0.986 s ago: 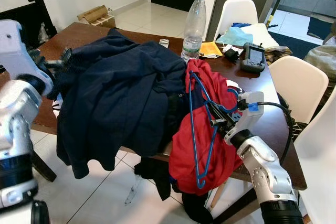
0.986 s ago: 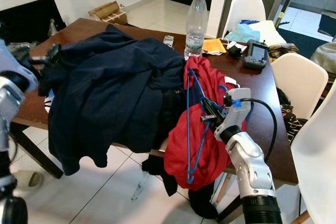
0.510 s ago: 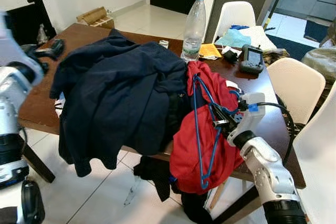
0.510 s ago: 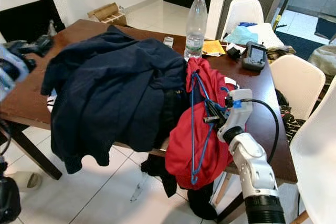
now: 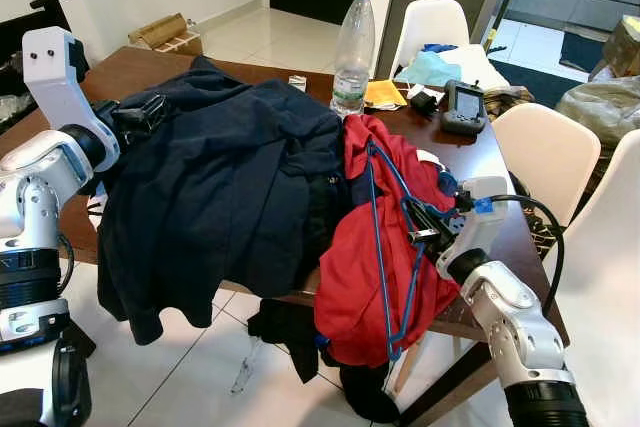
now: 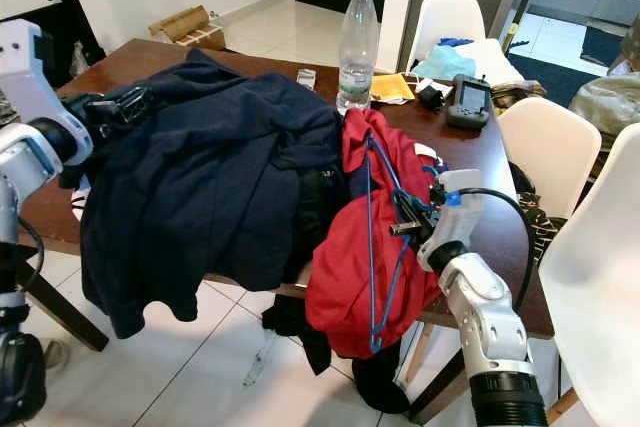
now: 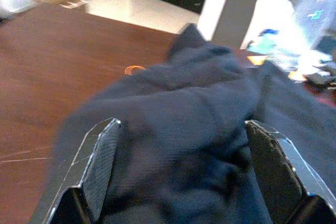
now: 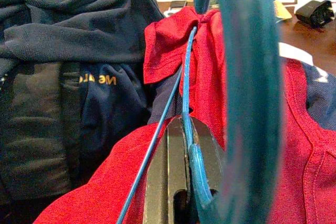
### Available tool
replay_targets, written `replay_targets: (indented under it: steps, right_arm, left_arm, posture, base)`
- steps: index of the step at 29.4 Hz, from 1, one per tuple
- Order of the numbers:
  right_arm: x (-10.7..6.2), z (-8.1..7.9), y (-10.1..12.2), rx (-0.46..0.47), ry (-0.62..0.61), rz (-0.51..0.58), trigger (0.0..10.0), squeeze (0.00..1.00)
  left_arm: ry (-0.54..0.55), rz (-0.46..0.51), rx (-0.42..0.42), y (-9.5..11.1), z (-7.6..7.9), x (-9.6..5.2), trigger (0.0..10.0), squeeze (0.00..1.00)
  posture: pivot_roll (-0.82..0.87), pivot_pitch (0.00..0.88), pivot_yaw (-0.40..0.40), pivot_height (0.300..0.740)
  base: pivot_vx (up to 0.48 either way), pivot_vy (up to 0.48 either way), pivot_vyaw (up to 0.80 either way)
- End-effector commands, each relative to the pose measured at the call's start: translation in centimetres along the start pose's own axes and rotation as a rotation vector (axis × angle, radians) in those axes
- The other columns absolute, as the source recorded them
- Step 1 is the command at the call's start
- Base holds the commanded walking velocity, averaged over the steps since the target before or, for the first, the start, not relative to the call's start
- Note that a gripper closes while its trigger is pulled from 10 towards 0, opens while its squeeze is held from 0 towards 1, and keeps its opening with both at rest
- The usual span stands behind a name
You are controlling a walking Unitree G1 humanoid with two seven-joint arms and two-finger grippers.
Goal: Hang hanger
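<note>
A blue wire hanger (image 5: pixel 377 247) lies on a red garment (image 5: pixel 350 287) that droops over the front right edge of the brown table (image 5: pixel 130 62). My right gripper (image 5: pixel 425 229) is shut on the hanger's wire, and the closed fingers (image 8: pixel 173 182) pinch it in the right wrist view. A large navy garment (image 5: pixel 220 187) covers the middle of the table. My left gripper (image 5: pixel 140 112) is at its left edge, open, with the navy cloth (image 7: pixel 184 129) between its spread fingers (image 7: pixel 100 166).
A water bottle (image 5: pixel 350 47), a handheld device (image 5: pixel 460 107) and a yellow item (image 5: pixel 385 93) sit at the table's far side. White chairs (image 5: pixel 545 152) stand to the right and behind. Dark cloth (image 5: pixel 285 327) hangs toward the tiled floor. A cardboard box (image 5: pixel 165 32) lies far left.
My left arm has swung in from the left, bringing its gripper onto the navy garment's left edge. The right gripper keeps hold of the hanger. The camera has shifted slightly.
</note>
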State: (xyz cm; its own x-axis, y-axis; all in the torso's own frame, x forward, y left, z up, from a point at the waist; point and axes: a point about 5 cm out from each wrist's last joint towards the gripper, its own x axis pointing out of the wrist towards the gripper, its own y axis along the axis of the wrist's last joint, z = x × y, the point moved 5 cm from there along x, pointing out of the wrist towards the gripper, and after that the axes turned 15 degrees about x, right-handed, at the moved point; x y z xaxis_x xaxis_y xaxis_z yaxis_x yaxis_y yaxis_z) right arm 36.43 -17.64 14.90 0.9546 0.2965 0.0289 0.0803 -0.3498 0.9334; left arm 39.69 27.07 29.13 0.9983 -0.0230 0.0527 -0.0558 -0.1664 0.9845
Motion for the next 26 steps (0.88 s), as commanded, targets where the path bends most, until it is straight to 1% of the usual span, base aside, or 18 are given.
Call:
replay_targets:
  steps: [1, 2, 3, 4, 10, 18, 22, 23, 24, 25, 26]
  right_arm:
    - [-0.3, 0.5, -0.3, -0.003, -0.022, -0.013, 10.0, 0.00]
    - [-0.3, 0.5, -0.3, -0.003, -0.022, -0.014, 10.0, 0.00]
    - [-0.3, 0.5, -0.3, -0.003, -0.022, -0.014, 10.0, 0.00]
    - [-0.3, 0.5, -0.3, -0.004, -0.022, -0.015, 10.0, 0.00]
    - [-0.3, 0.6, -0.2, -0.006, -0.027, -0.012, 10.0, 0.00]
    - [-0.3, 0.7, -0.1, -0.007, -0.032, -0.007, 10.0, 0.00]
    - [-0.3, 0.7, 0.0, -0.006, -0.032, -0.004, 10.0, 0.00]
    - [-0.3, 0.7, 0.0, -0.005, -0.033, -0.003, 10.0, 0.00]
    - [-0.3, 0.7, 0.0, -0.005, -0.033, -0.003, 10.0, 0.00]
    - [-0.3, 0.7, 0.0, -0.005, -0.033, -0.002, 10.0, 0.00]
    - [-0.3, 0.7, 0.0, -0.005, -0.033, -0.002, 10.0, 0.00]
  left_arm:
    - [0.030, -0.030, 0.027, -0.6, -0.8, -0.1, 7.0, 0.00]
    - [0.038, -0.038, 0.035, -0.8, -1.0, -0.1, 2.6, 0.00]
    - [0.038, -0.038, 0.035, -0.8, -1.0, -0.1, 2.6, 0.00]
    - [0.040, -0.048, 0.041, -0.9, -1.1, -0.2, 0.0, 0.00]
    - [0.042, -0.095, 0.048, -1.9, -1.2, -0.2, 0.0, 0.00]
    - [0.040, -0.117, 0.048, -2.6, -1.2, -0.2, 0.0, 0.00]
    - [0.028, -0.093, 0.064, -2.2, -0.9, -0.1, 0.0, 0.00]
    - [0.011, -0.057, 0.063, -1.5, -0.5, 0.0, 0.0, 0.00]
    - [0.011, -0.057, 0.063, -1.5, -0.5, 0.0, 0.0, 0.00]
    - [-0.025, 0.000, 0.056, -0.3, 0.2, 0.1, 0.0, 0.00]
    - [-0.025, 0.000, 0.056, -0.3, 0.2, 0.1, 0.0, 0.00]
  posture:
    - [0.11, 0.071, -0.048, 0.740]
    - [0.11, 0.069, -0.048, 0.740]
    - [0.11, 0.069, -0.048, 0.740]
    - [0.11, 0.069, -0.048, 0.740]
    - [0.11, 0.068, -0.047, 0.740]
    - [0.11, 0.068, -0.046, 0.740]
    - [0.11, 0.068, -0.045, 0.740]
    - [0.11, 0.068, -0.045, 0.740]
    - [0.11, 0.068, -0.045, 0.740]
    - [0.11, 0.068, -0.045, 0.740]
    - [0.11, 0.068, -0.045, 0.740]
  base:
    - [0.000, 0.000, 0.00]
    - [0.000, 0.000, 0.00]
    - [0.000, 0.000, 0.00]
    - [0.000, 0.000, 0.00]
    - [0.000, 0.000, 0.00]
    - [0.000, 0.000, 0.00]
    - [0.000, 0.000, 0.00]
    - [0.000, 0.000, 0.00]
    - [0.000, 0.000, 0.00]
    - [0.000, 0.000, 0.00]
    - [0.000, 0.000, 0.00]
